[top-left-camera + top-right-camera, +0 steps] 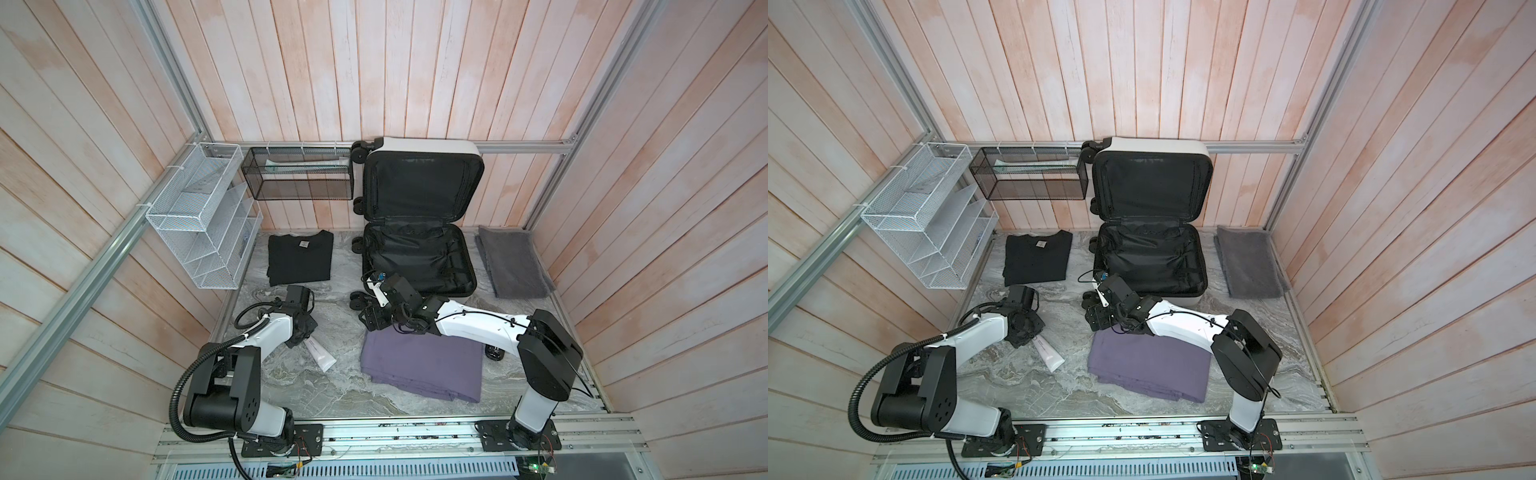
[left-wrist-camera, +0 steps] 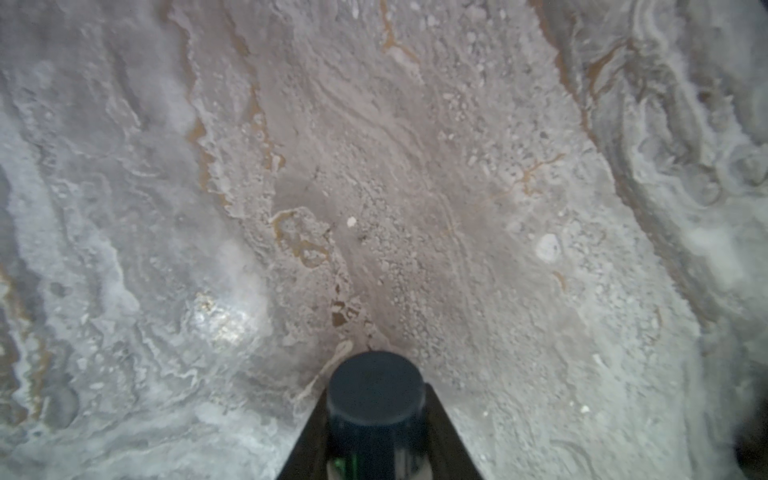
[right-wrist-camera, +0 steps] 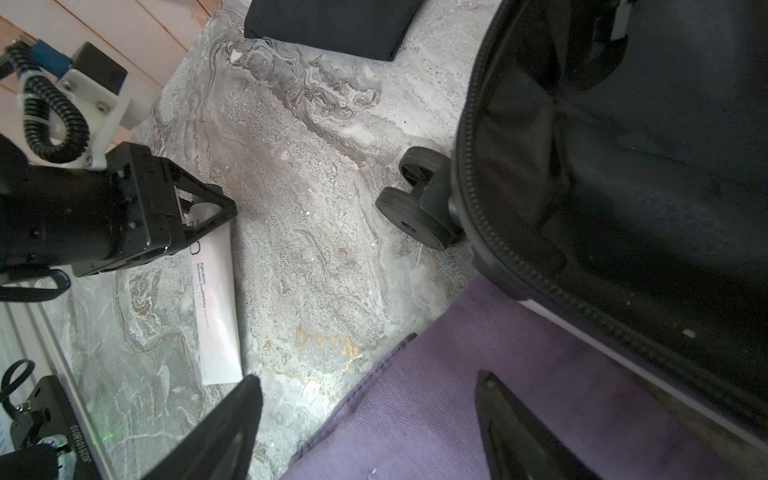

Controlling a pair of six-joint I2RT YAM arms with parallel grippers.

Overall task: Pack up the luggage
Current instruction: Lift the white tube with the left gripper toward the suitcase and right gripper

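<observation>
Marble tabletop: left end effector apparently pinches toothpaste tube; right end effector spread above purple cloth.

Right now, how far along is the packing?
Done: white hard-shell suitcase lies open, black lining empty. In hand: left end effector straddles the white toothpaste tube at its cap; right end effector hangs open over the folded purple cloth. Left: tube, cloth, folded black T-shirt, grey towel.

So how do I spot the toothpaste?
Find the open white suitcase at the back, then the folded purple cloth in front of it. Left of that cloth lies the toothpaste tube: the only white, flat tube among folded fabrics.
</observation>
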